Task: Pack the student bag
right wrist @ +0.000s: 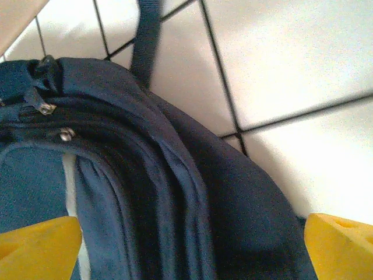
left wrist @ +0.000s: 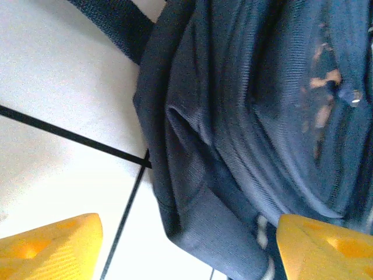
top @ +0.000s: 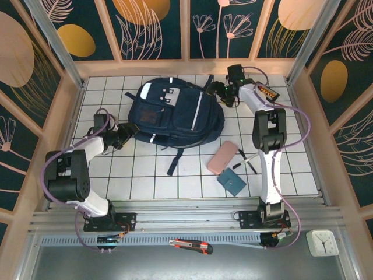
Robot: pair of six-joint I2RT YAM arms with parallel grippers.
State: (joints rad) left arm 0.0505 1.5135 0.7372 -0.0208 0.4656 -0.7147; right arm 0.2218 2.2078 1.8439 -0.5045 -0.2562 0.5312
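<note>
framed floral panels [top: 154, 29] enclose a lab's gridded table [top: 192, 186].

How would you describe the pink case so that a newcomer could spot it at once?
Find the big navy backpack on the white tiled table. Off its near right corner lie a few small things. The case is the slanted oblong in pale pink; the wallet beside it is dark teal, and the pen is thin and black.

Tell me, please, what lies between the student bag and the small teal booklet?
In the top external view, a pink case lies on the tiles between the student bag and the teal booklet.
</note>
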